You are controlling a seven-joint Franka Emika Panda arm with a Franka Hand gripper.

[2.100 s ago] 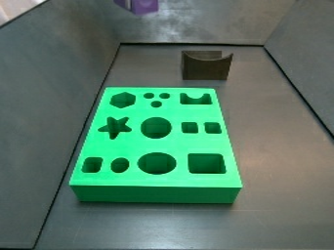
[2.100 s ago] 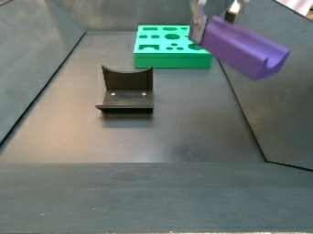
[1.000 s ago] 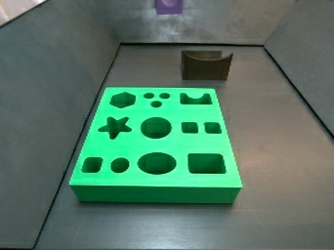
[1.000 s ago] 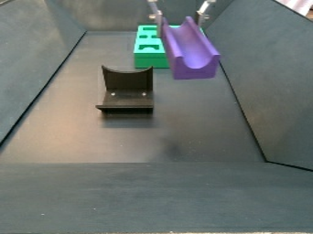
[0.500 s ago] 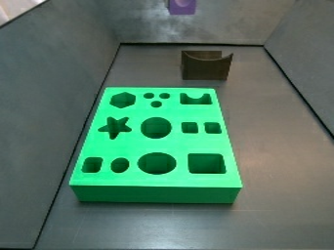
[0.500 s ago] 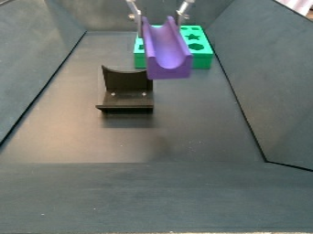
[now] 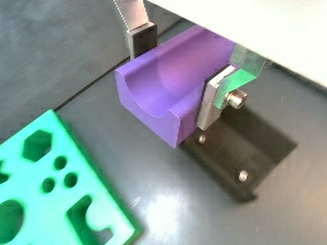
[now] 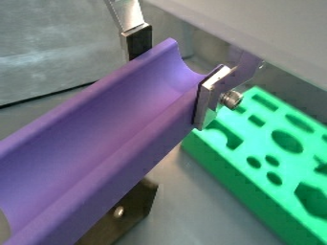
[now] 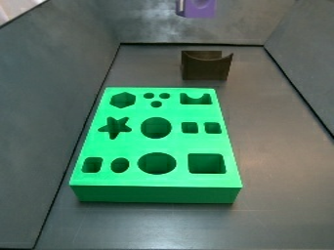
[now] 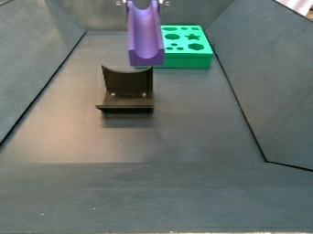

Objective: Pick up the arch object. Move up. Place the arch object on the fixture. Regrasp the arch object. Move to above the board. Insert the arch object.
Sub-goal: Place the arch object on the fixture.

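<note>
- Arch (image 10: 145, 32) is clamped in your tool (image 7: 179, 75), hanging in the air above the fixture (image 10: 124, 90).
- Board (image 9: 159, 145) lies apart, at the fixture's 6 o'clock in a side view.

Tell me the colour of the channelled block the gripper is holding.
Purple, matte: the arch object, clamped in the gripper above the fixture; clearest in a wrist view.

you have even, diffuse lighting in every view, with no hard shadows on the dark floor. the board (image 9: 156, 146) reads saturated but not blown out. both wrist views are soft: the gripper (image 7: 179, 62), above the fixture (image 7: 250, 158), sits close to the lens and is slightly blurred, with a pale overexposed patch beyond it. both side views are low-resolution but adequately sharp.
</note>
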